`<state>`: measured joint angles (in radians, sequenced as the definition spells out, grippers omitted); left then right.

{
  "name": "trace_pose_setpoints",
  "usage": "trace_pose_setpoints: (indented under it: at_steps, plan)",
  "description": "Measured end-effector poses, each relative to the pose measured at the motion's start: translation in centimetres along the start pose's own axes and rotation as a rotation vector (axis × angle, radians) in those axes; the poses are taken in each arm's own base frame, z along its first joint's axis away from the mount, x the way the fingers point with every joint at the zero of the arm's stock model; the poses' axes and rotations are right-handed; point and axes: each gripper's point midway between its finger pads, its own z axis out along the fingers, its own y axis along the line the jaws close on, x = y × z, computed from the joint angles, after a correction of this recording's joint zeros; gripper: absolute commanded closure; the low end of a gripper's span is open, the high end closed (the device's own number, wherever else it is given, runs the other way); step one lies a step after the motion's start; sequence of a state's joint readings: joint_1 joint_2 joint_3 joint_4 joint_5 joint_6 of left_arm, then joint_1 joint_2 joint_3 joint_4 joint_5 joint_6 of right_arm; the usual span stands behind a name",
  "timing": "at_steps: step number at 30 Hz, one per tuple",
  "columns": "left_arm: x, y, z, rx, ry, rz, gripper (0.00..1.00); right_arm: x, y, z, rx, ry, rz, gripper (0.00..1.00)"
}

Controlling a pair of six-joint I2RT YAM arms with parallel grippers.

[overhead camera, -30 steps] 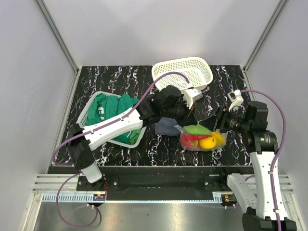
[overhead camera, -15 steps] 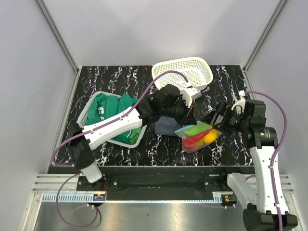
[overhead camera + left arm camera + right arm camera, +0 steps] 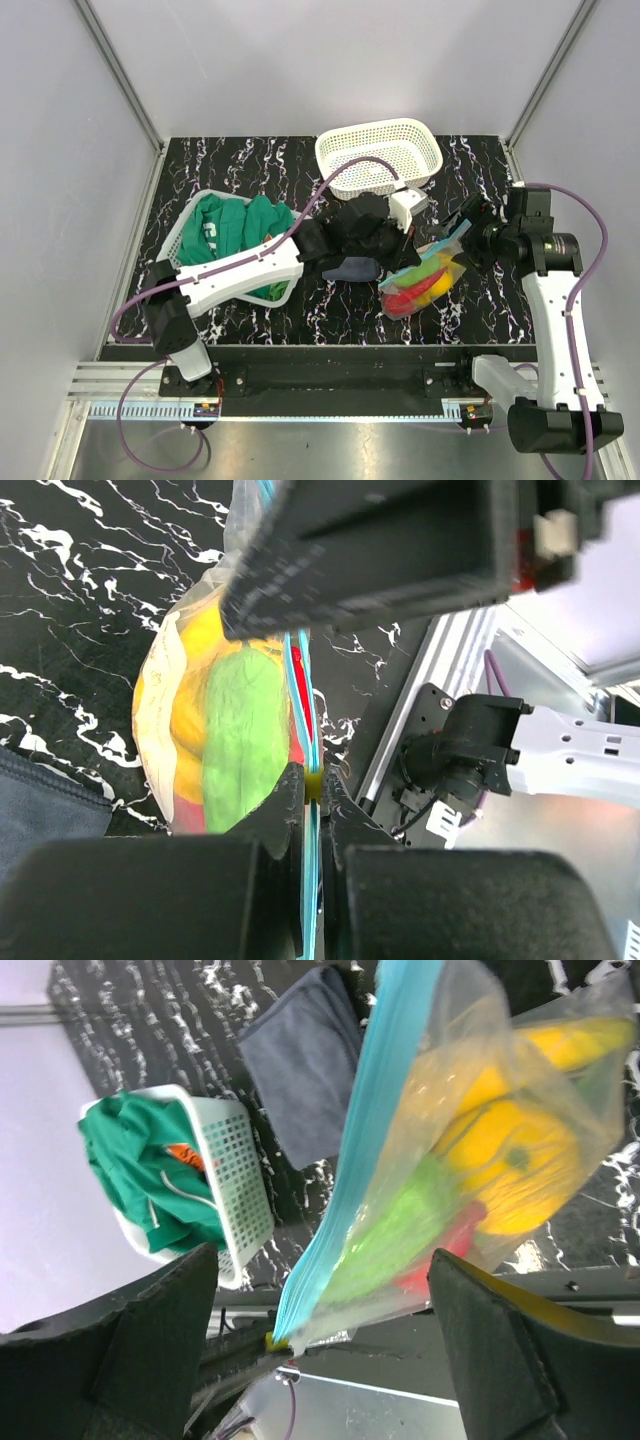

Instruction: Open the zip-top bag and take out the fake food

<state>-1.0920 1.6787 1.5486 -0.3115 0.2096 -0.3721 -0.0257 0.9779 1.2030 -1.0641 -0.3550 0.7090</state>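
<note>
The zip-top bag (image 3: 425, 282) hangs tilted over the front right of the table. Its fake food shows through the plastic as green, yellow and red pieces (image 3: 225, 720). My left gripper (image 3: 412, 246) is shut on the teal zip strip at its yellow slider (image 3: 313, 785). My right gripper (image 3: 463, 232) is close beside the left one. In the right wrist view its fingers (image 3: 150, 1340) stand wide apart, with the zip strip (image 3: 350, 1150) and the food (image 3: 500, 1160) running between and beyond them. The slider end shows low in that view (image 3: 272, 1340).
A dark blue folded cloth (image 3: 350, 268) lies just left of the bag. A white basket of green clothing (image 3: 235, 235) stands at the left, also in the right wrist view (image 3: 170, 1180). Another white basket (image 3: 380, 152) stands at the back. The metal frame rail runs along the near edge.
The left gripper has moved right with the zip strip in it. The bag has tilted. The right gripper has drawn back to the right.
</note>
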Motion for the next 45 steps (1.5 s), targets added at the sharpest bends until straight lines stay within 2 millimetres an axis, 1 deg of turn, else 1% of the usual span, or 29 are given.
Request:
trace_pose_setpoints:
  at_steps: [2,3,4,6,9,10,11,13,14,18,20,24,28,32,35,40,42,44,45]
  plan:
    - [0.0,-0.1,0.1,-0.017,-0.007,0.005,1.00,-0.3,-0.4,0.3,0.028,-0.001,0.001,0.28]
    - [0.0,-0.1,0.2,-0.027,-0.013,0.009,1.00,-0.5,-0.6,0.5,0.042,-0.004,0.005,0.29]
    - [0.1,-0.1,0.4,-0.034,-0.014,0.011,1.00,-0.5,-0.7,0.5,0.050,-0.006,0.003,0.35]
    - [0.0,-0.1,0.7,-0.045,-0.017,0.014,1.00,-0.6,-0.8,0.4,0.055,-0.014,0.003,0.38]
    - [-0.1,-0.2,1.4,-0.055,-0.019,0.020,1.00,-0.6,-0.8,0.5,0.053,-0.017,0.004,0.50]
    - [-0.1,-0.2,1.6,-0.060,-0.019,0.023,1.00,-0.6,-0.8,0.6,0.052,-0.018,0.007,0.58]
    - [0.0,-0.1,1.8,-0.063,-0.018,0.024,1.00,-0.6,-0.9,0.7,0.053,-0.017,0.008,0.83]
    - [0.2,-0.2,1.9,-0.068,-0.015,0.027,1.00,-0.7,-0.9,0.9,0.056,-0.019,0.011,0.92]
    - [0.2,-0.2,1.9,-0.070,-0.014,0.029,1.00,-0.8,-0.9,0.9,0.055,-0.020,0.016,1.00]
    - [0.4,0.0,2.0,-0.088,-0.024,0.033,1.00,-1.1,-0.7,1.3,0.051,-0.025,0.018,1.00]
    - [0.9,0.5,1.8,-0.102,-0.023,0.033,1.00,-1.1,-0.7,1.7,0.056,-0.010,0.020,1.00]
    - [1.8,1.0,0.8,-0.123,-0.019,0.031,1.00,-1.3,-0.5,2.7,0.059,0.015,0.019,1.00]
    - [2.6,1.0,-0.3,-0.119,-0.020,0.024,1.00,-1.8,-0.1,2.7,0.055,0.008,0.000,1.00]
    - [4.9,0.4,-1.8,-0.107,-0.002,0.021,1.00,-2.3,0.2,2.4,0.049,-0.005,-0.041,1.00]
    - [6.3,-0.1,-2.8,-0.093,0.006,0.029,1.00,-2.1,0.2,2.6,0.044,0.017,-0.080,1.00]
    - [5.8,-0.3,-3.4,-0.089,-0.008,0.032,0.98,-2.0,0.2,2.7,0.031,0.032,-0.152,1.00]
    - [5.8,-0.4,-3.6,-0.082,-0.013,0.029,0.87,-1.9,0.2,2.7,0.027,0.035,-0.172,1.00]
    - [6.1,-0.5,-3.7,-0.074,-0.013,0.024,0.66,-1.8,0.3,2.7,0.014,0.044,-0.189,1.00]
    - [6.4,-0.5,-3.8,-0.070,-0.006,0.024,0.50,-1.7,0.4,2.7,0.009,0.047,-0.198,1.00]
